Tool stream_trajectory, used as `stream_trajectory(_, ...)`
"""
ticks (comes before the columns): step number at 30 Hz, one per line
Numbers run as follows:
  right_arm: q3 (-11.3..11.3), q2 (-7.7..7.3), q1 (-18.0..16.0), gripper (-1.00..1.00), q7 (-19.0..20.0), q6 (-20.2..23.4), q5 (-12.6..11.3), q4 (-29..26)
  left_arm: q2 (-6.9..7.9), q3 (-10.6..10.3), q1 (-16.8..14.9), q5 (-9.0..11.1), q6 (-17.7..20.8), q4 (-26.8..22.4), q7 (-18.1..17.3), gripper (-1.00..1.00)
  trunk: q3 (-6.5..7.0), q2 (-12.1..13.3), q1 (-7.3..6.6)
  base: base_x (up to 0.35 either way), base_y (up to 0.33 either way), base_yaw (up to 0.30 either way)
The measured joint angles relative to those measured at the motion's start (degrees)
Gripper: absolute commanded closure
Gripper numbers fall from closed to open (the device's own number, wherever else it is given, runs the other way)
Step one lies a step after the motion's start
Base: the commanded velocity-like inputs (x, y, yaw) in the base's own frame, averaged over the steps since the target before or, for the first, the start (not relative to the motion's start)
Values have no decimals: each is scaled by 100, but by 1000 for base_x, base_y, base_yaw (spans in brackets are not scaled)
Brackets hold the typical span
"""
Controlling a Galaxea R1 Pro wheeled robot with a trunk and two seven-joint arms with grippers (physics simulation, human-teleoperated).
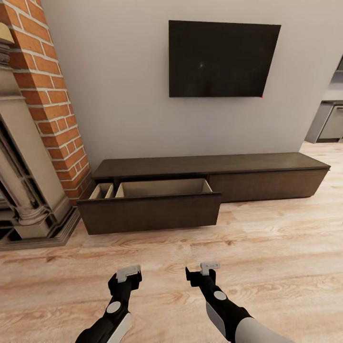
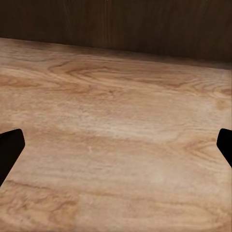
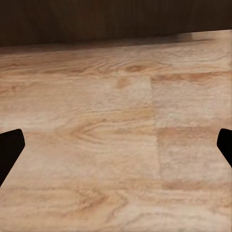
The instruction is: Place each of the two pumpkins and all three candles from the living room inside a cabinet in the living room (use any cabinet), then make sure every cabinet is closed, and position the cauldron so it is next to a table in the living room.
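The cabinet [image 1: 267, 183] is a long, low, dark-brown unit against the grey wall. Its left drawer [image 1: 150, 212] is pulled out, and the pale compartments inside look empty from here. The right half is closed. My left gripper [image 1: 125, 280] and right gripper [image 1: 200, 274] hover low over the wooden floor, a short way in front of the open drawer. Both are open and hold nothing. In the left wrist view the gripper [image 2: 116, 150] has its dark fingertips [image 2: 9, 147] spread wide, and the right gripper [image 3: 116, 150] is spread just as wide. The pumpkins, candles, cauldron and table are out of view.
A brick column [image 1: 47, 95] and an ornate fireplace surround [image 1: 24, 190] stand at the left, close to the drawer's end. A dark TV [image 1: 221, 59] hangs above the cabinet. Grey kitchen cupboards [image 1: 328, 121] show at the far right. Bare wood floor [image 1: 267, 247] spreads ahead.
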Motion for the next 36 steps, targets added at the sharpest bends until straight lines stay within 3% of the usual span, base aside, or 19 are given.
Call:
stream_trajectory(8,0,0,0,-100,0,0,0,4,10,2,0,7,-4,0,3,-100,0,0,-3,136,0,0)
stream_trajectory(36,17,9,0,-100,-5,14,9,-22,29,10,0,21,-5,9,3,-100,0,0,-4,339,0,0)
